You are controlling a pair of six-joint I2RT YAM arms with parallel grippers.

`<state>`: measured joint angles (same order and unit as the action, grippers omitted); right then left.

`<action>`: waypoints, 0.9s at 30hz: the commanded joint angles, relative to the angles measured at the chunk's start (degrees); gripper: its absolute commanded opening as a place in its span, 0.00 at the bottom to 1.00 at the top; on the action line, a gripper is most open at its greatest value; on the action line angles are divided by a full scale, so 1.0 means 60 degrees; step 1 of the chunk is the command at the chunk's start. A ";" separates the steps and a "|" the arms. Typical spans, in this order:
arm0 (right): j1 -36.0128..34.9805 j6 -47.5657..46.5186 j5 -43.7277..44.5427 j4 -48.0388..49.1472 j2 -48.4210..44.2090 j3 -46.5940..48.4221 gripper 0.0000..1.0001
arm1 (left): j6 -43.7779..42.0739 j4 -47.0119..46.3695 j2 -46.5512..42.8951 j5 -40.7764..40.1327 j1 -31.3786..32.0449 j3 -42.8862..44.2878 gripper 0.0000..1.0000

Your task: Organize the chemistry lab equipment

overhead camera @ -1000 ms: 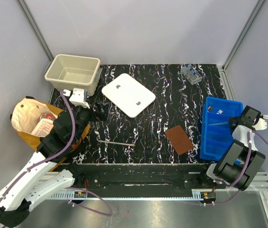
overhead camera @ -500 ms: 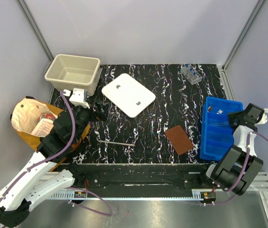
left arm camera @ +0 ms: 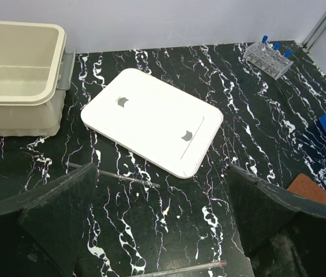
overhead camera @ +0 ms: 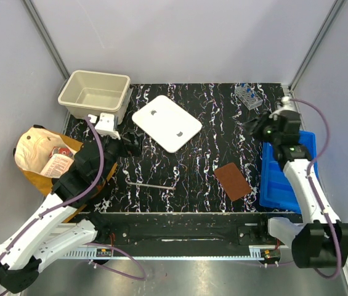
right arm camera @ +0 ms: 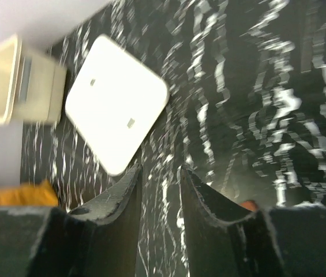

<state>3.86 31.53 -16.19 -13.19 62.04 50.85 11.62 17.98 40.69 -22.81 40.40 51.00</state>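
Much left: thin silvery rod (overhead camera: 150, 184), small clear tube rack (overhead camera: 248, 96) lay outside blue plastic bin (overhead camera: 272, 185). Left gripper (left arm camera: 163, 184) gaped, right gripper (right arm camera: 160, 173) barely parted; both empty.

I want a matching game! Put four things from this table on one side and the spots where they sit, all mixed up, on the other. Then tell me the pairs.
Things:
1. beige plastic tub
2. white flat rectangular lid
3. blue plastic tray
4. small clear tube rack

Places:
A. along the right side
B. back right corner
C. back left corner
D. middle, toward the back

Pairs: 1-C, 2-D, 3-A, 4-B.
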 commanded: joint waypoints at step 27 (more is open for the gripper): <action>-1.0515 -0.4857 0.2418 0.4235 0.5625 0.0094 0.42 | -0.0178 -0.0608 -0.1082 -0.0754 0.0019 -0.0107 0.99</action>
<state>-57.12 8.45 -5.98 6.96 93.43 48.80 11.55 17.82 36.10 -24.95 40.40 50.96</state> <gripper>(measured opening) 0.426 0.988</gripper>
